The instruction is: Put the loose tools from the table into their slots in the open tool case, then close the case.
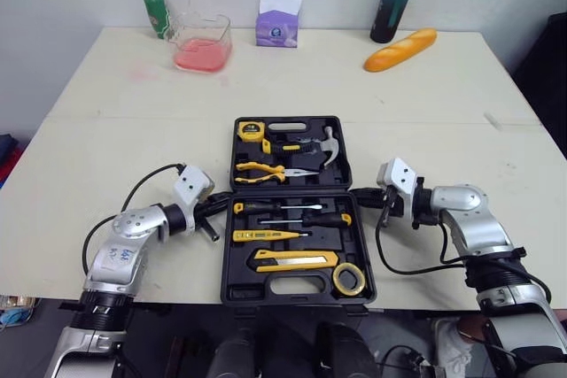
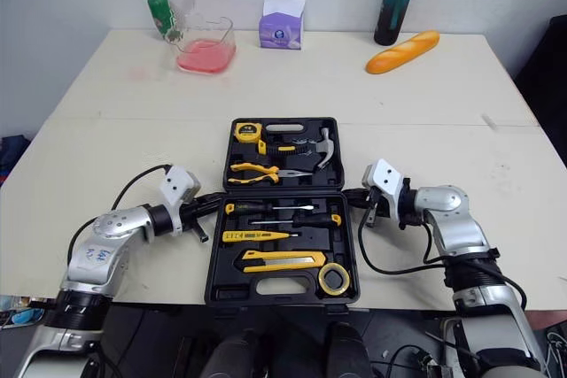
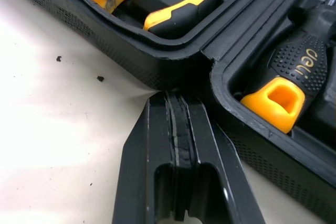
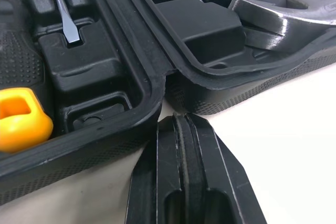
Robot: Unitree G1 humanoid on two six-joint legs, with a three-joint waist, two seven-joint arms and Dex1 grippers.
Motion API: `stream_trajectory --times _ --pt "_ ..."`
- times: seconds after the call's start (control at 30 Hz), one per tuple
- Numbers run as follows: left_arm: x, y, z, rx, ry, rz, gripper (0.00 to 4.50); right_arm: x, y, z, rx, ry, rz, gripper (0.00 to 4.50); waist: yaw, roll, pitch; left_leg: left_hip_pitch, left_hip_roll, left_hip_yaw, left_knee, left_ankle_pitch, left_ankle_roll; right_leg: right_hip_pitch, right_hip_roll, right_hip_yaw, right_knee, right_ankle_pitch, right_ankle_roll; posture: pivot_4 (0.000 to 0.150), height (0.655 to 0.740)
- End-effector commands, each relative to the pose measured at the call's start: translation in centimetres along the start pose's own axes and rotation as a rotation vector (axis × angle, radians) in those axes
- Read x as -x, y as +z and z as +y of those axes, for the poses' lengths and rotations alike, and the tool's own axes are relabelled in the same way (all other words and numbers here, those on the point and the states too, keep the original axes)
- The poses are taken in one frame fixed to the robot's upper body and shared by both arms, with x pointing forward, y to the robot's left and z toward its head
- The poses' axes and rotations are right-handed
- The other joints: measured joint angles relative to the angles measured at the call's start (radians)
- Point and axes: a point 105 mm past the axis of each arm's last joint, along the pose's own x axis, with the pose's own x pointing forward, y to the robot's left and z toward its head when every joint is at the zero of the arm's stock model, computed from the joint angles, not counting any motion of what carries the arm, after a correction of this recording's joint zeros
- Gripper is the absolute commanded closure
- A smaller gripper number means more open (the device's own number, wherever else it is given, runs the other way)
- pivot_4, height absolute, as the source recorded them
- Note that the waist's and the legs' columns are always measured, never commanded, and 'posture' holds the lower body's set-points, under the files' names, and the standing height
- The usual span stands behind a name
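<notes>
**A:** From the head, where is the tool case point(image 1: 232, 289)?
**B:** It lies open on the worktop point(image 1: 106, 157). I judge it stiff plastic, and heavy with the hammer point(image 1: 328, 143).
**A:** Left wrist?
**B:** The left pincer point(image 3: 177, 100) is pressed together where the two halves meet.
**A:** Right wrist?
**B:** The right pincer point(image 4: 184, 121) is the same, on the opposite side. I think the far half's side edges are better to hold.

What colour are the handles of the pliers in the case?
Yellow with black; the pliers show best in the left wrist view.
</notes>
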Motion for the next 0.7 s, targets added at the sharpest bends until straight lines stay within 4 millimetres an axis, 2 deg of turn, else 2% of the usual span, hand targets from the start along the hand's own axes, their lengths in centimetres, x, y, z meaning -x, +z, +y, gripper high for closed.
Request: stream_trajectory --times 0.03,0.17,0.33,0.7 --pt "-2.1 1.8 -1.4 -0.063 -0.102 -0.038 4.46 0.3 1.2 0.1 0.032 0.032 -0.013 4.50 0.005 0.000 0.000 0.000 -0.001 -0.001 0.000 0.001 0.000 0.000 0.000 0.000 0.000 0.000 0.000 0.150 0.7400" --pt "-2.9 2.3 -0.6 -0.070 -0.093 -0.034 4.46 1.2 1.0 -0.4 0.018 -0.009 -0.008 4.50 0.018 0.000 0.000 -0.001 -0.002 -0.001 0.000 0.001 0.001 0.000 -0.001 0.000 -0.001 0.001 0.001 0.150 0.7400" --pt "-3.2 1.9 0.3 -0.064 -0.062 -0.005 4.46 1.4 0.8 -1.0 0.045 -0.066 -0.011 4.50 0.018 0.000 0.000 -0.001 -0.002 -0.001 0.000 0.001 0.001 0.000 -0.001 -0.001 -0.001 0.001 0.001 0.150 0.7400" --pt "-1.5 0.6 2.2 -0.020 0.036 0.044 4.46 1.4 0.0 -1.3 -0.011 -0.101 -0.007 4.50 0.013 0.000 0.000 0.000 -0.001 -0.001 0.001 0.001 0.001 0.001 0.000 0.000 0.000 0.001 0.001 0.150 0.7400"
